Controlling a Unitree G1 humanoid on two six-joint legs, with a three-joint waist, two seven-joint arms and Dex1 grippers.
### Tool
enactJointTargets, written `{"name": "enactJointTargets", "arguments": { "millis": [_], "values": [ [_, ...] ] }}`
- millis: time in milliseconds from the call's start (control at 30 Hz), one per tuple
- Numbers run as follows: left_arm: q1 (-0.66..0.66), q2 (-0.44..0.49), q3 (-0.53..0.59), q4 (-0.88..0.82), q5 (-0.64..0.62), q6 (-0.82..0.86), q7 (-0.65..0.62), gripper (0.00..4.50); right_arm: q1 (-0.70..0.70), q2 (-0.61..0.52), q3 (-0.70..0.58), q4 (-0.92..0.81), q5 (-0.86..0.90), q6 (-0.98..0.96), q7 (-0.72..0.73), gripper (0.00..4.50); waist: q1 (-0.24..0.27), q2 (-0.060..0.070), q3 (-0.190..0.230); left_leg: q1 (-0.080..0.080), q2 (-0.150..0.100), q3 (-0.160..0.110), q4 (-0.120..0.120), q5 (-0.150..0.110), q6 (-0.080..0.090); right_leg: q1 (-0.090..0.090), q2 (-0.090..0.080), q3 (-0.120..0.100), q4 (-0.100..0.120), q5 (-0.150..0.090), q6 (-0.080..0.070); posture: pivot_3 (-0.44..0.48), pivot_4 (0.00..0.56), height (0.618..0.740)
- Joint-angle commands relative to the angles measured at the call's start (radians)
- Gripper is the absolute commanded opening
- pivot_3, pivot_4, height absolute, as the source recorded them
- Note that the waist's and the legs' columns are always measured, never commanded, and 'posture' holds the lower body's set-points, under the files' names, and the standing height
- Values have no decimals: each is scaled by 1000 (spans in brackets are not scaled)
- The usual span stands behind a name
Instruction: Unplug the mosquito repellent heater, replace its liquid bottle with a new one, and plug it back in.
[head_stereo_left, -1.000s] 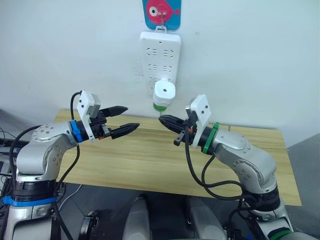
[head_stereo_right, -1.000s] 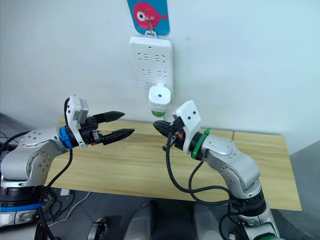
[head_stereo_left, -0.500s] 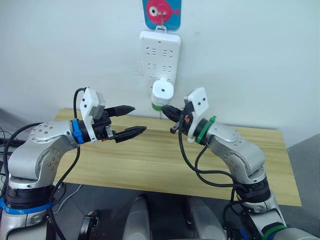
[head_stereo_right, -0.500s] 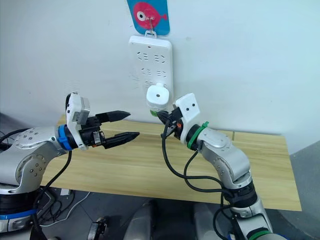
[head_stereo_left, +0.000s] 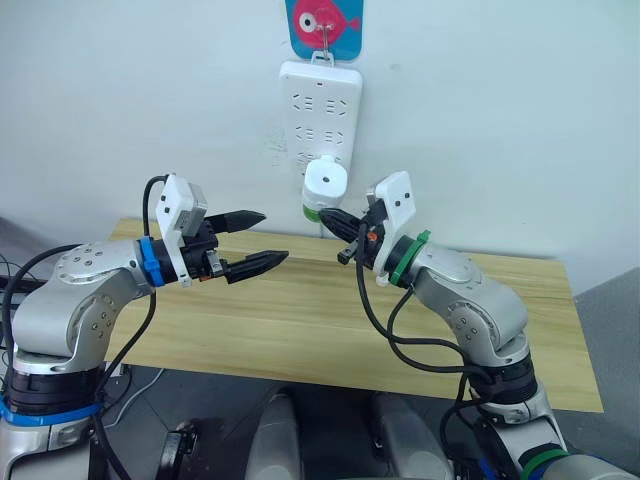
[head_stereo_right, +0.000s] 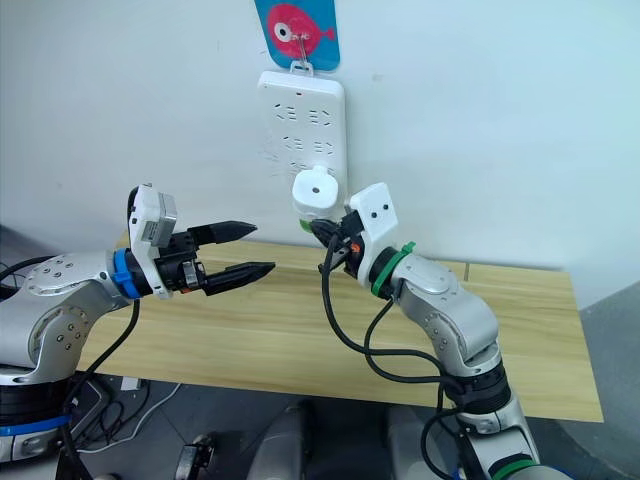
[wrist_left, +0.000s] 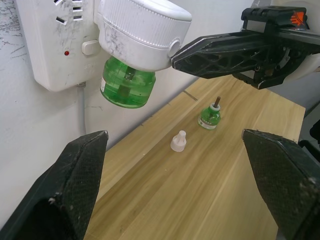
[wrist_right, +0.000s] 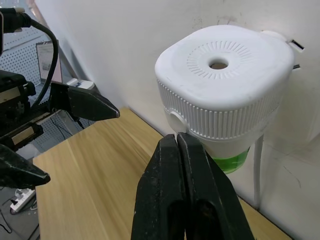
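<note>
The white mosquito repellent heater (head_stereo_left: 326, 182) is plugged into the wall power strip (head_stereo_left: 321, 110), with a green bottle (wrist_left: 127, 85) in its underside. I cannot tell whether that bottle is the new one. A capless green liquid bottle (wrist_left: 209, 116) with a brown wick stands on the table, and a small white cap (wrist_left: 178, 141) lies beside it. My right gripper (wrist_right: 176, 137) is shut with nothing in it. Its tip is at the heater's lower side, touching or nearly so. My left gripper (head_stereo_left: 275, 236) hangs open and empty above the table, left of the heater.
The wooden table (head_stereo_left: 300, 320) stands against the white wall. A blue hook plate with a pink fish (head_stereo_left: 323, 25) holds the power strip. A thin cable (wrist_left: 82, 107) runs down the wall from the strip.
My right gripper has moved slightly across to the heater's side, staying shut. The left gripper has edged slightly forward and stays open.
</note>
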Motion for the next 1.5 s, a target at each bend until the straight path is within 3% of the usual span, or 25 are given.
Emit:
{"name": "enactJointTargets", "arguments": {
  "millis": [33, 367, 1500],
  "values": [
    [-11, 17, 14, -8, -12, -20, -14, 4500, -19, 13, -70, -49, 29, -1, -30, 59, 0, 0, 0, 0, 0, 0, 0, 0, 0, 0, 0, 0, 0, 0, 0, 21, 263, 740],
    [-17, 19, 9, 2, -5, -28, -27, 4500, -13, 27, -89, -90, 132, 68, -22, 59, 0, 0, 0, 0, 0, 0, 0, 0, 0, 0, 0, 0, 0, 0, 0, 19, 257, 740],
    [-34, 11, -12, 19, 5, -46, -19, 4500, -35, -15, -21, -63, 66, 37, -23, 59, 0, 0, 0, 0, 0, 0, 0, 0, 0, 0, 0, 0, 0, 0, 0, 19, 258, 740]
  ]
}}
